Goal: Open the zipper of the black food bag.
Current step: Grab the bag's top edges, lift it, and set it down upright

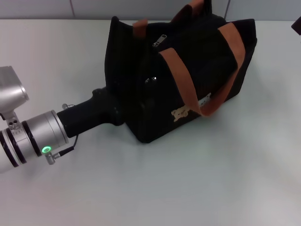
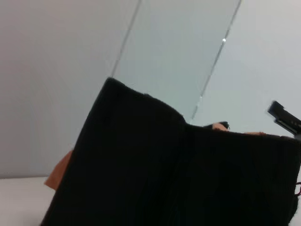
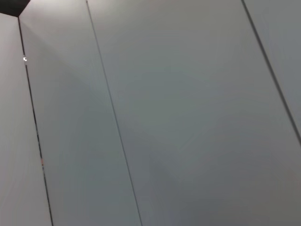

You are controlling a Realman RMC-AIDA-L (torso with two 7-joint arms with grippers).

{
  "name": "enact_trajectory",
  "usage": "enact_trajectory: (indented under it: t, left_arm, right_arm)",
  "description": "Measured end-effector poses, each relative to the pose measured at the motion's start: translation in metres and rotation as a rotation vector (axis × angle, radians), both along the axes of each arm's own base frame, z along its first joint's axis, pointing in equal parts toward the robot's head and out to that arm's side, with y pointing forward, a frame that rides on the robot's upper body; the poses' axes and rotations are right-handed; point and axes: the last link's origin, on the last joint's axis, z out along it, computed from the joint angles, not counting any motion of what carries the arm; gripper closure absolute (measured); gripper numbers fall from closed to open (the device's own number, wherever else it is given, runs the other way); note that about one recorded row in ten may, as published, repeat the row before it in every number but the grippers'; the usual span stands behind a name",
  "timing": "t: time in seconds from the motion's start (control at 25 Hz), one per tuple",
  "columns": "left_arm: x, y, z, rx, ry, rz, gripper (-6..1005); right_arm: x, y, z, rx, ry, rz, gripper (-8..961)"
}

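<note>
Pale, smooth tabletop (image 1: 197,179) across the whole head view, with a strip of grey panelled wall (image 1: 94,8) behind it. Same wall panels, split by thin dark seams, in both wrist views; nothing else in the right wrist view.

At far left, silver left arm with a green indicator ring, reaching toward the middle. Left gripper (image 1: 123,113) pushed up against the near end of the black food bag (image 1: 155,84), black on black; cannot tell whether the fingers are spread, narrowed or holding fabric.

Bag standing upright near the middle of the table, toward the far edge, larger than the gripper. Orange-brown webbing handles (image 1: 181,75) draped over the top and front, small tan bear patch (image 1: 181,113) low on the front side. Zipper (image 1: 159,40) along the top, silver pull tab near the left end; track apparently closed, though hard to follow. Contents hidden.

At the right edge, a dark sliver, possibly the right gripper (image 1: 297,26), mostly cut off.
</note>
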Motion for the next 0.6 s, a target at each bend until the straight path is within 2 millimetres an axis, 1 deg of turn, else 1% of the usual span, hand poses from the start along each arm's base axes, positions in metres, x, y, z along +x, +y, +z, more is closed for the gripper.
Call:
enact_trajectory:
  t: [0.2, 0.4, 0.6]
  left_arm:
    - [0.0007, -0.0044, -0.0076, -0.016, 0.032, -0.032, 292]
    - [-0.0038, -0.0046, -0.0085, -0.006, 0.051, -0.016, 301]
    - [-0.0061, -0.0057, -0.0097, 0.009, 0.064, -0.017, 449]
  right_arm:
    - [0.0002, 0.0029, -0.0012, 0.000, 0.002, -0.012, 142]
    - [-0.0025, 0.0074, -0.0018, -0.003, 0.002, -0.011, 142]
    - [-0.0023, 0.0079, -0.0059, -0.014, 0.014, -0.021, 142]
